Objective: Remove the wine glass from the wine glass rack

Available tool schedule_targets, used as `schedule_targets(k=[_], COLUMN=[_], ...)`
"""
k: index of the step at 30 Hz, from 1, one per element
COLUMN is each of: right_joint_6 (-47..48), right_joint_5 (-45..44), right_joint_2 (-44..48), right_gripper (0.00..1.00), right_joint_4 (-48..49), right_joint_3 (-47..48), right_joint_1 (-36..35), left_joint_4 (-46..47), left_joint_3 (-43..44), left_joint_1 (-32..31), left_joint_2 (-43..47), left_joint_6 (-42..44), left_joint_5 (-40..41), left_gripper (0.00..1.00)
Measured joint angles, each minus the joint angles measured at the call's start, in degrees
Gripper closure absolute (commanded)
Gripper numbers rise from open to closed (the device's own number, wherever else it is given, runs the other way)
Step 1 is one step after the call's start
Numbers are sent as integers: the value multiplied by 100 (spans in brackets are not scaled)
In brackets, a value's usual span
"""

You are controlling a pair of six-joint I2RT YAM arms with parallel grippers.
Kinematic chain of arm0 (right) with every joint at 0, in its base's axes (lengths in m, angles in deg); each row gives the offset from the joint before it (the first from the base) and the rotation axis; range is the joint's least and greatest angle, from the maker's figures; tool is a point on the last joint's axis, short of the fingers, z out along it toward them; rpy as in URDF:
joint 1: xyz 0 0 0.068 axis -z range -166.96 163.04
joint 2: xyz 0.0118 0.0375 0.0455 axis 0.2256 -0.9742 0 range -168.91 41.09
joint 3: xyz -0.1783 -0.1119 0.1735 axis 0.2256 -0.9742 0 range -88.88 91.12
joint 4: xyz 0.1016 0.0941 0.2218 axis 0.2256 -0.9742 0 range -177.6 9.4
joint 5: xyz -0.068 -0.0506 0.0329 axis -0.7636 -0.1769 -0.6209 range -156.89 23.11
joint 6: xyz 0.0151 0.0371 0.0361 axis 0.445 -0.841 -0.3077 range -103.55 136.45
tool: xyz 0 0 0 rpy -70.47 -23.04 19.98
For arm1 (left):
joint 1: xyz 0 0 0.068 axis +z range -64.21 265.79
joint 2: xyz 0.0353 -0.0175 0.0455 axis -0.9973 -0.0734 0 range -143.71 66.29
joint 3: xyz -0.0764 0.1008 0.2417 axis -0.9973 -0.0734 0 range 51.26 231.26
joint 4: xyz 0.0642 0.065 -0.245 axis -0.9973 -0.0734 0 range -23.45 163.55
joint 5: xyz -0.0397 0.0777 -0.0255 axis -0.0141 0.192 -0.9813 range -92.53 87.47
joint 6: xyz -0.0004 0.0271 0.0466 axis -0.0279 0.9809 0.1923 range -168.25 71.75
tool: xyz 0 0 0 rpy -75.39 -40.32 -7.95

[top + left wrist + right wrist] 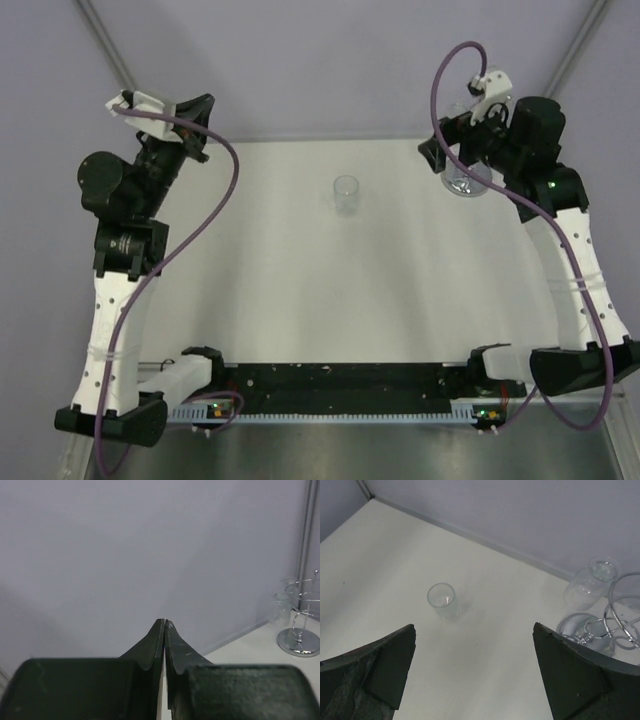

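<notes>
My right fingers (390, 672) gape wide by the bench's far-right-corner wine glass rack (580, 626), perhaps for its wine glass (581, 591); left fingers (150, 650) pinched together.

You see the matte white tabletop (485, 670) spread out beneath the right fingers (385, 665). A small clear glass tumbler (442, 600) stands upright on it, ahead of the gap between them and nearer the finger on the view's left. Just beyond the other finger, the silver wire rack (577, 625) rests its round shiny base on the table, near the far wall.
</notes>
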Motion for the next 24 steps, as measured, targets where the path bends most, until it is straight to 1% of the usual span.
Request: schedule_targets(k=[1,2,3,4,6,10,12,14,17,19,24], right_joint_6=[-4,-13,-39,-59,-138,-195,-157,-81,33,94,249], right_joint_5=[-68,-111,-151,-181,-201,-221,-262,-273,-289,-291,-273], right_joint_2=[-24,-57,-105,-164,-341,-713,-855,-1003,-1193,-1342,-1849], right_gripper=[1,1,1,2,3,5,6,6,4,3,2], right_joint_4=[22,37,33,4,-98,-444,-645,-793,-892,-914,-684], right_joint_3=[151,282,402,505,715,1021,1110,1189,1191,1189,1182], right_joint_1=[35,87,168,269,560,1309,1698,2127,2712,2973,3375], left_joint_4=[166,256,328,409,501,332,122,-17,-44,26,151], left_joint_3=[42,-2,-127,-306,-837,-1919,-2413,-2684,-2785,-2739,-2361], left_joint_1=[0,0,-2,-9,-31,-173,-332,-540,-933,-1113,-1366], left_joint_2=[42,90,177,256,365,326,205,162,85,-50,-986], left_joint_6=[81,83,74,26,-175,-492,-579,-579,-459,-319,11], left_joint_5=[-81,-162,-256,-354,-509,-739,-841,-944,-1123,-1257,-1388], left_gripper=[55,34,6,1,1,1,1,1,2,2,3])
